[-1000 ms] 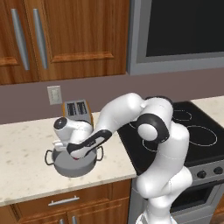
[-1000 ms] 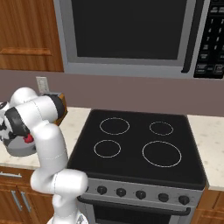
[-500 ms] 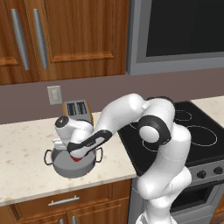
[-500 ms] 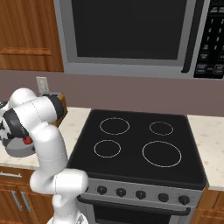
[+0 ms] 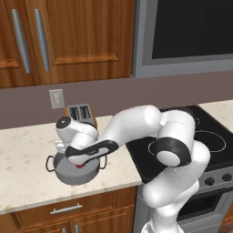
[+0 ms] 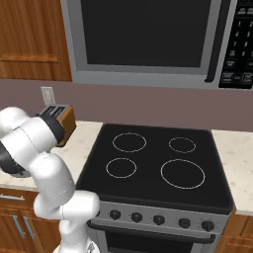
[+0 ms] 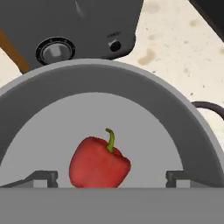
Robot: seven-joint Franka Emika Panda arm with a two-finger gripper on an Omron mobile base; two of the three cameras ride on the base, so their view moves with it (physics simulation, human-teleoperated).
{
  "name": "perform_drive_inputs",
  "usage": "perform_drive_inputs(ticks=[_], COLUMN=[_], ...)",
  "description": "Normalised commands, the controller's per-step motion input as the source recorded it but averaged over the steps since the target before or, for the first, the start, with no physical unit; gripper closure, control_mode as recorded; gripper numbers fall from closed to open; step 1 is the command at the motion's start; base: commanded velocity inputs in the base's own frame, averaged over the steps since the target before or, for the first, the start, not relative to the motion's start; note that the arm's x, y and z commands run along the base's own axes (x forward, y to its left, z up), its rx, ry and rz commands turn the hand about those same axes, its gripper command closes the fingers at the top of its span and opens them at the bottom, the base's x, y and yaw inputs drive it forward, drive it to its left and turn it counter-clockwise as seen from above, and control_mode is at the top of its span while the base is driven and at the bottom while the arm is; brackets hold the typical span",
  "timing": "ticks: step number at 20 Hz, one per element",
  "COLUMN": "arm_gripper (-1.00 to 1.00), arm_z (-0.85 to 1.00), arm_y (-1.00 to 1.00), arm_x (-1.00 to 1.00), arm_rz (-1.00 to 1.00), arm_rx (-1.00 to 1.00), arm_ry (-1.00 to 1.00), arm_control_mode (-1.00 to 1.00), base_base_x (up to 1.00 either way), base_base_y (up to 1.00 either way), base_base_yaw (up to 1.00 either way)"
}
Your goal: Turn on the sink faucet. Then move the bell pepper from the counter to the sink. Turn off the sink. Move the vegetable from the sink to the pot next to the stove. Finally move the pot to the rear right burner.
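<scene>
Bell pepper inside the pot
Gripper spread wide, gripping nothing; toaster crowds upper left (stove well right).

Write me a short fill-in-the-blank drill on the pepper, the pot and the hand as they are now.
1. The bell pepper lies inside the ____.
2. The hand hangs over it with its jaws ____.
3. The pot stands on the ____, left of the stove.
4. Behind the pot stands a ____.

Missing words: pot; open; counter; toaster
</scene>
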Motion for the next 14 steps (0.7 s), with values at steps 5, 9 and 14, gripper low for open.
perform_drive_inputs(ticks=[5, 9, 14], arm_gripper=[-1.0, -1.0, -1.0], arm_z=[0.14, 0.02, 0.06], arm_y=[-0.56, -0.56, -0.4], arm_x=[-0.36, -0.28, -0.15], arm_rz=[-0.06, -0.01, 0.0], arm_rx=[0.1, 0.09, 0.07], arm_ry=[0.0, 0.0, 0.0], arm_control_mode=[-1.0, -1.0, -1.0], base_base_x=[0.0, 0.0, 0.0], base_base_y=[0.0, 0.0, 0.0], base_base_yaw=[0.0, 0.0, 0.0])
